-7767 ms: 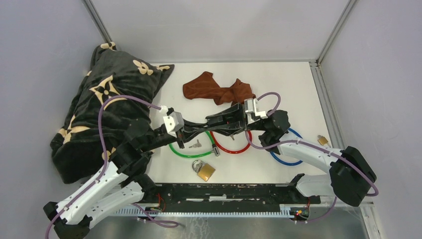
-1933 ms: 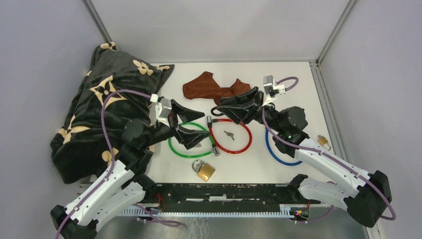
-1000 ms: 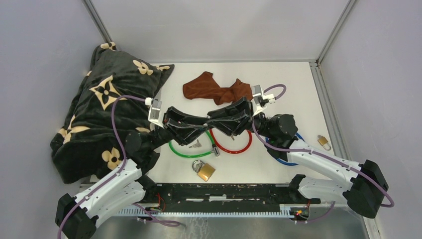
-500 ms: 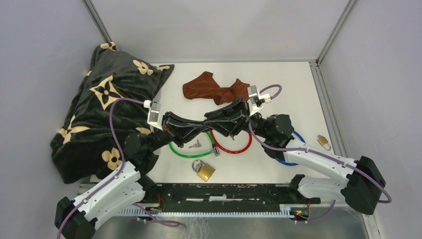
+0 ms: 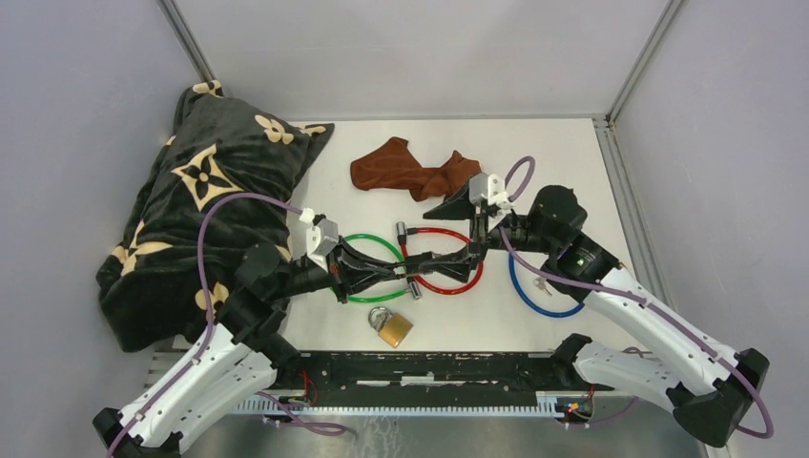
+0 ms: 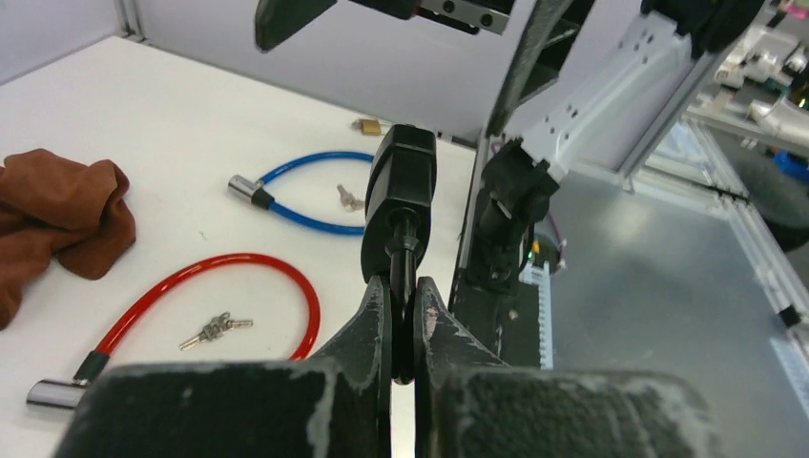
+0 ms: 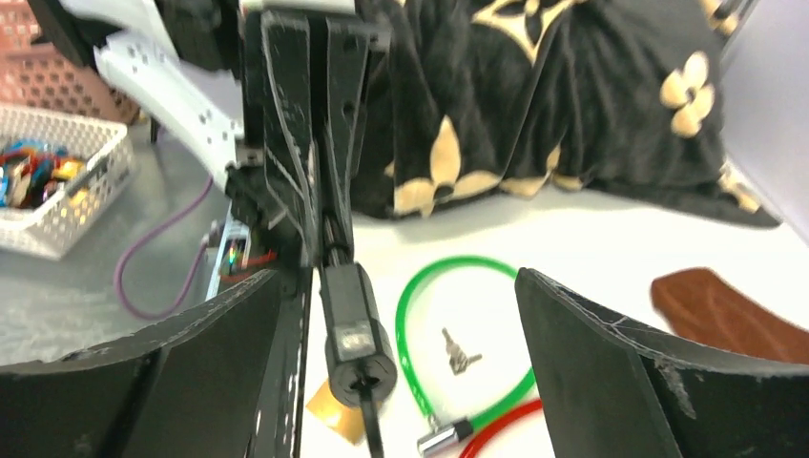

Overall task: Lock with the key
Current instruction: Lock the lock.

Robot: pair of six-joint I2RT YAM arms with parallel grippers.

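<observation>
**A:** What's just changed?

**B:** The right gripper (image 5: 434,236) has sprung wide and let go. The left gripper (image 6: 402,291) has clamped tight on the thin stem (image 6: 405,256) running into the black lock (image 6: 401,191), which hangs above the table (image 5: 572,162) between the arms.

**A:** So the handover's done?

**B:** I'd judge so. Whether that stem is key or cable end I cannot tell, so the locking looks unfinished.

**A:** Containers?

**B:** One white basket (image 7: 67,229) off the table, with colourful bits (image 7: 33,157) inside — too blurred to name. Otherwise only a pinkish basket behind it, and cable loops: the green loop (image 5: 370,237) rings one bunch of keys (image 7: 460,355) — the red loop (image 6: 286,277) rings another.
</observation>
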